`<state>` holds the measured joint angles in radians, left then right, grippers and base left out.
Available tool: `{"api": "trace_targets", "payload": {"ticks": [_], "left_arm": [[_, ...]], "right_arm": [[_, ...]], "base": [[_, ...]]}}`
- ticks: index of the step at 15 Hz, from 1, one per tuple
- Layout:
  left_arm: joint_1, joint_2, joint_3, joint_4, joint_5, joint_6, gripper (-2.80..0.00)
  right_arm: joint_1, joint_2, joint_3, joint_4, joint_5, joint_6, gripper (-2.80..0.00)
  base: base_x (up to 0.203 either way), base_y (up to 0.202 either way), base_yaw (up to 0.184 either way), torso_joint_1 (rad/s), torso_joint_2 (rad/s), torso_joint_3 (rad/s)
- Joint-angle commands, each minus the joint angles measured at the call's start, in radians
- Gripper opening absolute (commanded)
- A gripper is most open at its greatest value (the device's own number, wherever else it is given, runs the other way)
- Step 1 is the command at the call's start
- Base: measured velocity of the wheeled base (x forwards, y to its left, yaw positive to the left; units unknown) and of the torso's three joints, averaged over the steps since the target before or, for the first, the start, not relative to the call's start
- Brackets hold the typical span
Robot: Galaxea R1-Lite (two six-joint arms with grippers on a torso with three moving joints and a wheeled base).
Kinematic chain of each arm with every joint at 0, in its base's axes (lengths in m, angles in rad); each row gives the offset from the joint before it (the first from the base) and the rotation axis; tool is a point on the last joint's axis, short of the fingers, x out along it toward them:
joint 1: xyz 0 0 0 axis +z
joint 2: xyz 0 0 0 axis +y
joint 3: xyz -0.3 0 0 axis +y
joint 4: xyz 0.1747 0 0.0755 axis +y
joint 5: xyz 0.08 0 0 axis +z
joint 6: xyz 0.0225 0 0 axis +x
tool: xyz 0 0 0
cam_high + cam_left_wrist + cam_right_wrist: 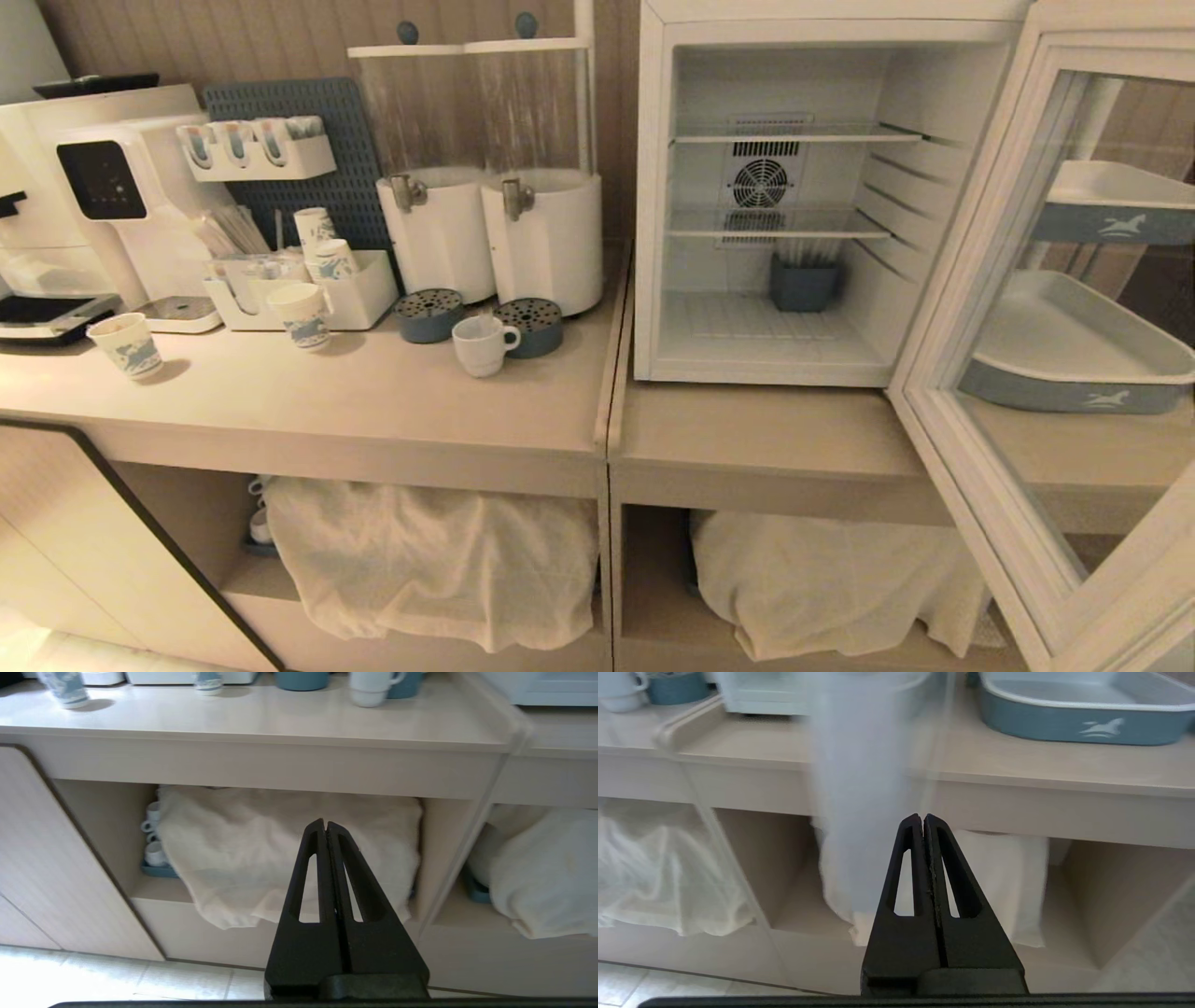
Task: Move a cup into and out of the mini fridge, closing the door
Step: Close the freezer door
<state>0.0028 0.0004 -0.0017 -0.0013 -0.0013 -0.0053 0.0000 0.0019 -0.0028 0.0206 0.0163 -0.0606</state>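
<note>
The small white cup (482, 344) with its side handle stands on the counter left of the mini fridge (784, 196), in front of a grey-blue drip tray. The fridge stands open, its wire shelves and fan showing, a dark grey box on its floor. Its glass door (1055, 355) swings out to the right toward me. Neither arm shows in the head view. My left gripper (325, 822) is shut and empty, low before the counter's open shelf; the cup's (371, 688) base shows above it. My right gripper (922, 816) is shut and empty too, close in front of the door's (868, 788) blurred edge.
Two white drink dispensers (490, 229), blue-printed paper cups (126, 343), a cup organiser (303, 285) and a white machine (103, 196) crowd the counter's left. Grey-blue trays (1074, 369) sit behind the door's glass. Cloth-covered bundles (439, 560) fill the shelves below.
</note>
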Motion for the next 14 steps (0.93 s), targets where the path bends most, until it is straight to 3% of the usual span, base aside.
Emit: {"api": "trace_targets", "payload": {"ticks": [1, 6, 11, 13, 14], "left_arm": [[0.000, 0.000, 0.000, 0.000, 0.000, -0.001, -2.80], [0.000, 0.001, 0.000, 0.000, 0.000, -0.001, -2.80], [0.000, 0.001, 0.000, 0.000, 0.000, -0.001, -2.80], [0.000, 0.000, 0.000, 0.000, 0.000, -0.001, -2.80], [0.000, 0.000, 0.000, 0.000, 0.000, -0.001, -2.80]], "right_arm": [[0.000, 0.000, -0.002, 0.001, 0.001, -0.001, -2.80], [0.000, 0.001, -0.002, 0.008, 0.001, -0.001, -2.80], [0.000, 0.000, -0.022, -0.028, -0.011, 0.033, -2.80], [0.000, 0.000, -0.172, 0.002, -0.005, 0.037, -2.80], [0.000, 0.003, -0.291, 0.080, 0.002, 0.039, -2.80]], "base": [[0.000, -0.200, -0.007, 0.002, 0.00, 0.005], [0.000, -0.178, 0.001, 0.005, 0.00, 0.003], [0.000, -0.013, 0.001, 0.001, 0.00, 0.000], [0.000, 0.000, 0.000, 0.000, 0.00, 0.000], [0.000, 0.000, 0.000, 0.000, 0.00, 0.000]]}}
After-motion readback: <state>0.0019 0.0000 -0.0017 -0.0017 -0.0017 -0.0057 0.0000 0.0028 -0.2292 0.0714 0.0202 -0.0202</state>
